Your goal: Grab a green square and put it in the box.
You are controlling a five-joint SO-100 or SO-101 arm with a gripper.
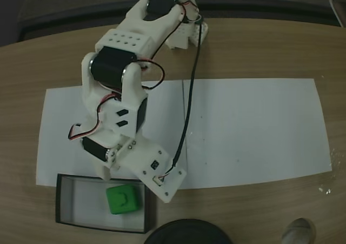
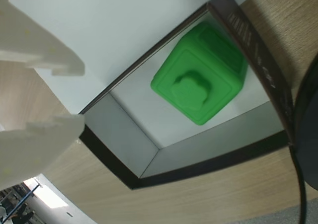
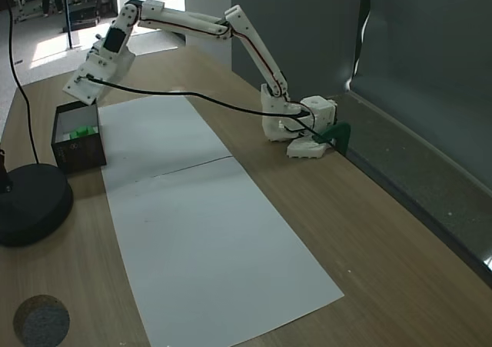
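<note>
A: We log the green square [image 2: 198,80] lying on the pale floor of the box [image 2: 258,60], knob face up, toward the end of the box that lies nearest the black disc base [image 1: 186,232] in a fixed view. Nothing is touching it.

B: Agreed. We see the tool [image 2: 62,95] above the box's far edge in the wrist view, its two white fingers [image 2: 39,50] standing slightly apart with nothing between them. So: spread a little, empty.

A: Then we judge the placing done, and the step in hand is the withdrawal. How do we do it well?

B: We would lift straight up from the box before swinging sideways, so neither finger clips the thin black wall and drags the box across the tabletop [image 1: 259,49].

A: We also note the black cable [image 1: 190,92] hanging from the arm over the white paper [image 1: 254,130] beside the box; in our view it could snag the wall if the arm sweeps low.

B: Keep the fingers as they are while clearing the box. Closing them gains nothing.
</note>
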